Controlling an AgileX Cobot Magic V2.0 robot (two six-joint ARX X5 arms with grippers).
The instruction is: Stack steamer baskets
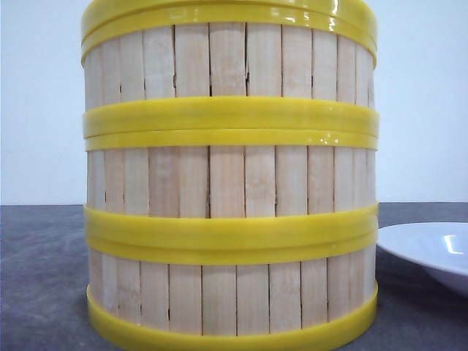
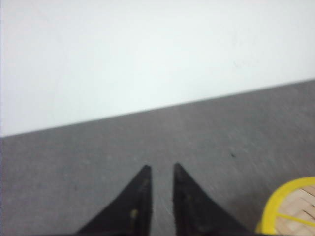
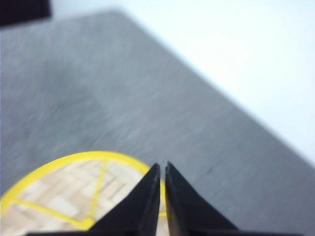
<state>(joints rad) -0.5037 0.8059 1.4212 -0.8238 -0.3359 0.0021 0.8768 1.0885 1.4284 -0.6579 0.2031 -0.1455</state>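
I see three steamer baskets (image 1: 230,183) stacked beside a white plate (image 1: 431,252). My left gripper (image 2: 161,172) is slightly parted over bare grey table (image 2: 74,157). The right gripper (image 3: 162,169) is nearly pressed together above a woven, yellow-rimmed lid (image 3: 64,189).

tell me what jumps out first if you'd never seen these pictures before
A tall stack of steamer baskets, pale bamboo slats banded by thick yellow rims, fills nearly the whole front view, three tiers showing on the grey table. A white plate peeks in at the right edge beside it. In the wrist views, the left gripper hangs over bare table, while the right gripper is above a woven, yellow-rimmed lid.
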